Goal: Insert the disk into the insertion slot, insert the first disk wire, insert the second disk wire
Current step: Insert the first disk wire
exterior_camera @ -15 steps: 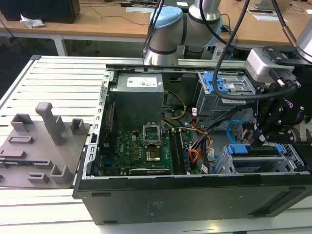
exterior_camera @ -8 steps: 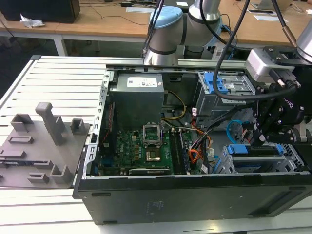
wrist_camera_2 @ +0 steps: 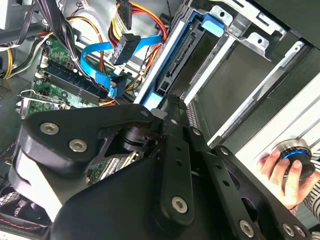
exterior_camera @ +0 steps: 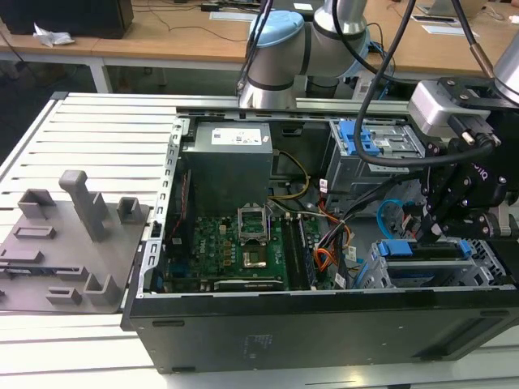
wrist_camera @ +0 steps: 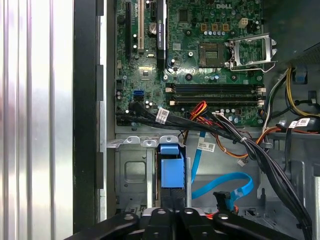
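Observation:
The disk [exterior_camera: 422, 250], in its bright blue carrier [wrist_camera: 170, 167], stands on edge inside the insertion slot [exterior_camera: 486, 263], a grey perforated cage at the exterior view's right. My gripper [exterior_camera: 430, 232] is directly over it, shut. The second disk wire [wrist_camera: 227, 182], a thin light-blue flat cable, lies loose beside the cage, and its dark plug [wrist_camera: 222, 199] is free. The same cable [wrist_camera_2: 97, 55] curls over the bare case floor. A bundle of yellow, orange and red wires [wrist_camera_2: 137, 15] ends in a loose dark plug [wrist_camera_2: 125, 47].
The open computer case [exterior_camera: 324, 324] holds a green motherboard [exterior_camera: 235, 243], a grey power supply [exterior_camera: 227, 162] and a taller cage with a blue latch [exterior_camera: 361, 142]. A grey fixture plate [exterior_camera: 65, 251] lies at the exterior view's left. A hand [wrist_camera_2: 285, 172] rests on a knob.

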`<state>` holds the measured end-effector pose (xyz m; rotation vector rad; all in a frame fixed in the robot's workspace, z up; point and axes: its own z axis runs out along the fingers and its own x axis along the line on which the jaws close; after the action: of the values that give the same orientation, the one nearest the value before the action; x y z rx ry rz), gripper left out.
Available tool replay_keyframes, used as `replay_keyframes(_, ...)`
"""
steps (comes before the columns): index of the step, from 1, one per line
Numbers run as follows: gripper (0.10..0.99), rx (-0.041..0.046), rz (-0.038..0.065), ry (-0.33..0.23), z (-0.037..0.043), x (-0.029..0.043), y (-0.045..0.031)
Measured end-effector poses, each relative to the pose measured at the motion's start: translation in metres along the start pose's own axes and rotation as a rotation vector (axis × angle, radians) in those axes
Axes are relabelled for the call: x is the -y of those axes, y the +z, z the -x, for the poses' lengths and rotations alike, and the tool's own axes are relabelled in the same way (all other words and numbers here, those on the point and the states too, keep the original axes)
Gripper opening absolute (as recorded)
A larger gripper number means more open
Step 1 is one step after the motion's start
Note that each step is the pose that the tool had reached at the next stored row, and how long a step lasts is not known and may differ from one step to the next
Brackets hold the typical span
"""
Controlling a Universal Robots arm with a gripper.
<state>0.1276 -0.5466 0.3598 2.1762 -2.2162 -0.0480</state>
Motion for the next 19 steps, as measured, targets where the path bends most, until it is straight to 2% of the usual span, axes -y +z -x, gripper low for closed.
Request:
replay_keyframes(1, 0.235, 0.0000, 0.000, 0.000, 0.0000, 0.0000, 0.0000)
replay_keyframes(3, 0.235, 0.0000, 0.000, 0.000, 0.0000, 0.0000, 0.0000)
replay_keyframes(4, 0.361, 0.0000, 0.000, 0.000, 0.0000, 0.0000, 0.0000)
replay_keyframes(7, 0.361, 0.0000, 0.000, 0.000, 0.0000, 0.0011, 0.0000)
replay_keyframes(8, 0.361, 0.0000, 0.000, 0.000, 0.0001, 0.0052, -0.0002)
replay_keyframes(10, 0.361, 0.0000, 0.000, 0.000, 0.0006, 0.0296, -0.0014)
replay_keyframes(11, 0.361, 0.0000, 0.000, 0.000, 0.0006, 0.0324, -0.0015)
replay_keyframes(13, 0.361, 0.0001, 0.000, 0.000, 0.0007, 0.0356, -0.0016)
replay_keyframes(16, 0.361, -0.0002, 0.000, 0.000, 0.0006, 0.0359, -0.0023)
replay_keyframes(19, 0.361, -0.0014, 0.000, 0.000, 0.0006, 0.0356, -0.0086)
